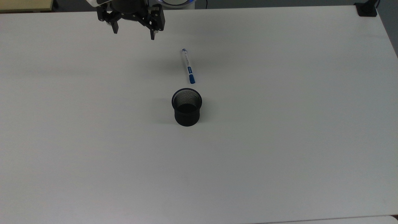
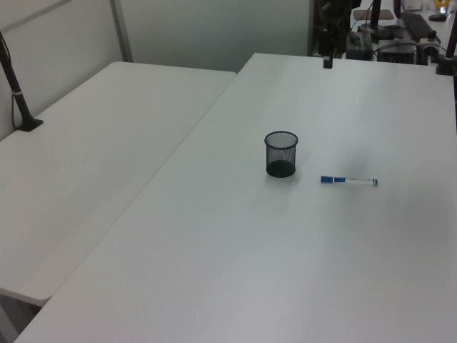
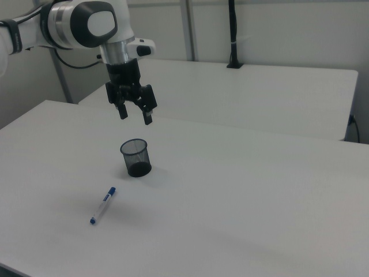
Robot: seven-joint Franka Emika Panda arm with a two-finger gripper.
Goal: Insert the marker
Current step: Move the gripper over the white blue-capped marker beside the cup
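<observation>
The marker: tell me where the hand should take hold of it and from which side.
Probably best to grip the marker on its white barrel near the middle, coming straight down from above. It lies flat on the table with bare surface on both long sides, apart from the mesh cup, so the open hand can straddle the barrel crosswise.

White desk (image 1: pixel 279 155) carries two items. Black mesh cup (image 1: pixel 187 107) upright near desk centre, mouth open. Marker (image 1: pixel 188 66) flat on desk just beside cup, not touching, blue cap end toward cup. Black clamp (image 1: pixel 367 9) at desk corner, the top view's upper right.
</observation>
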